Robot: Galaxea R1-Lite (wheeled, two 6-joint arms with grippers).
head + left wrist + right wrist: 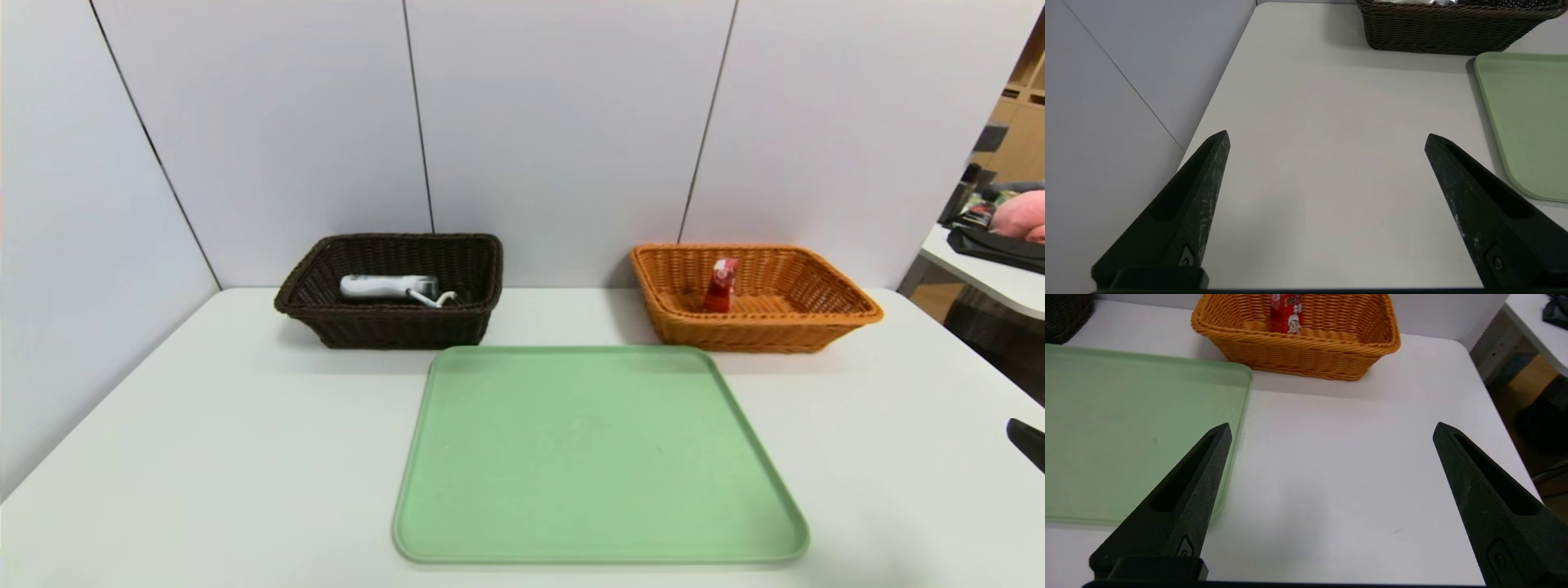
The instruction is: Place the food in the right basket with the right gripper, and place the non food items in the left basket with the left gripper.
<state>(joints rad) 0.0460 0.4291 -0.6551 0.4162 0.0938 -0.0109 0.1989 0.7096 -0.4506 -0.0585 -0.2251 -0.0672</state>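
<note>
A dark brown wicker basket (326,320) stands at the back left and holds a white handled tool (390,287). An orange wicker basket (784,333) at the back right holds a red food packet (721,285), also visible in the right wrist view (1287,313). Between them and nearer to me lies a bare green tray (596,457). My left gripper (1327,139) hovers open over bare table left of the tray. My right gripper (1331,430) hovers open over bare table right of the tray; only a black tip (1027,441) shows in the head view.
The white table (204,457) ends at grey wall panels behind and on the left. Past its right edge stands another table (988,273) with bags on it. The tray's edge (1515,122) lies well away from my left gripper.
</note>
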